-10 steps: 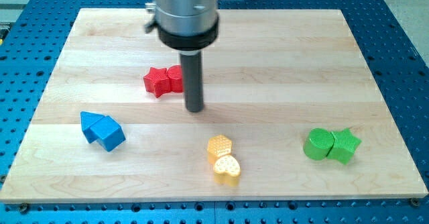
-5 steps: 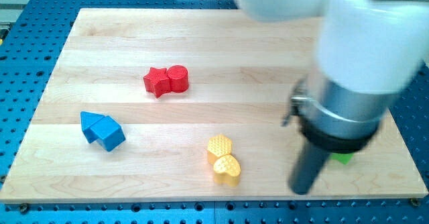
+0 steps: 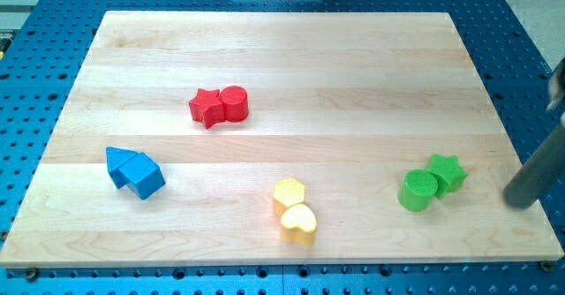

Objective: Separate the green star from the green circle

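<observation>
The green star point(image 3: 448, 171) and the green circle point(image 3: 417, 190) sit touching at the view's lower right of the wooden board point(image 3: 282, 56), the star up and to the right of the circle. My tip point(image 3: 520, 203) is at the board's right edge, to the right of the star and apart from it. The rod runs up out of the view's right side.
A red star point(image 3: 206, 108) and red circle point(image 3: 234, 102) touch at upper centre-left. Two blue blocks point(image 3: 134, 171) lie at the left. A yellow hexagon point(image 3: 289, 192) and yellow heart point(image 3: 299, 223) touch at bottom centre.
My tip swept from the board's centre to the lower right, then to the right edge. The green star shifted up and left around the circle; the pair still touches.
</observation>
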You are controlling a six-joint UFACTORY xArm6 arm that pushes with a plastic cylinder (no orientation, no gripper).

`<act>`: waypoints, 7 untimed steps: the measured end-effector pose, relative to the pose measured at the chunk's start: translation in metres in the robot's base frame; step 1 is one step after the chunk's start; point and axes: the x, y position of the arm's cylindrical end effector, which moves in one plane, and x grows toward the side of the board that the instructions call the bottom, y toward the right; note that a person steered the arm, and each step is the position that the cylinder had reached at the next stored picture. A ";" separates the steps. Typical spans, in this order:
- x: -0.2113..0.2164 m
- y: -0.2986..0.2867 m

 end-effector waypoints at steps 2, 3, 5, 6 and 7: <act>-0.055 -0.044; -0.105 -0.036; -0.025 -0.044; -0.068 -0.076; -0.123 -0.071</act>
